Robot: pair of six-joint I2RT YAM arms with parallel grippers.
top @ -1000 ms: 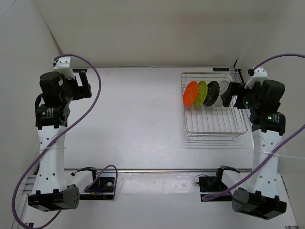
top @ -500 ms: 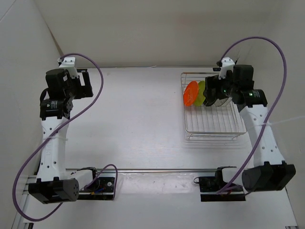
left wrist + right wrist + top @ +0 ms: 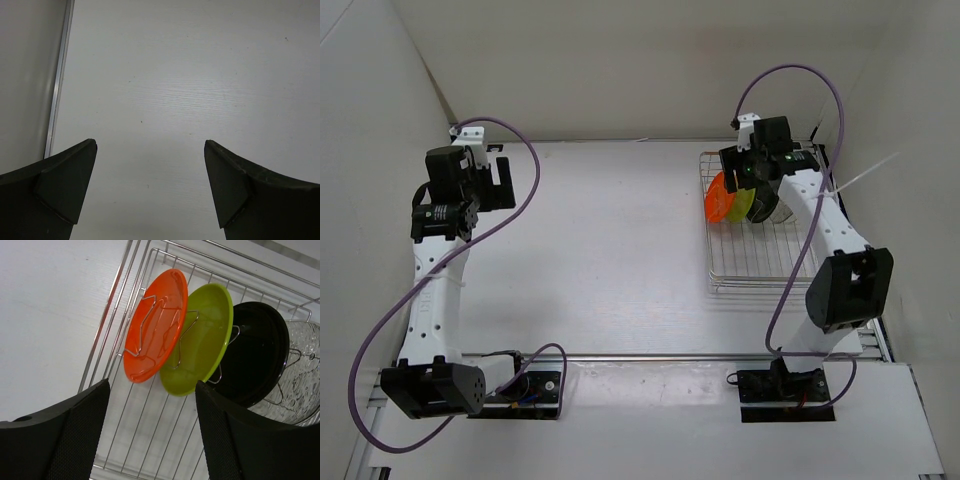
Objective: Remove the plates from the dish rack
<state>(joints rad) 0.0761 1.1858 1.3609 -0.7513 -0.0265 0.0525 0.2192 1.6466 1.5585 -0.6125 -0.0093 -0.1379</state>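
The silver wire dish rack [image 3: 760,264] sits at the table's far right. Four plates stand on edge in its dividers, left to right: orange [image 3: 718,199], yellow-green [image 3: 740,205], black [image 3: 761,209] and clear [image 3: 779,212]. My right gripper [image 3: 741,180] hovers over the row's left end, open and empty. In the right wrist view its fingertips [image 3: 151,386] frame the lower edges of the orange plate [image 3: 155,327] and yellow-green plate [image 3: 202,347], without touching them; the black plate [image 3: 257,357] and clear plate [image 3: 300,382] lie to the right. My left gripper [image 3: 500,172] [image 3: 150,144] is open over bare table.
White walls close in the table at the back and on both sides. A metal strip [image 3: 59,80] runs along the left wall under the left gripper. The rack's near half [image 3: 150,440] holds only bare wires.
My right arm has swung from the rack's right side to left and back, over the plates. The left arm has shifted slightly toward the back wall.
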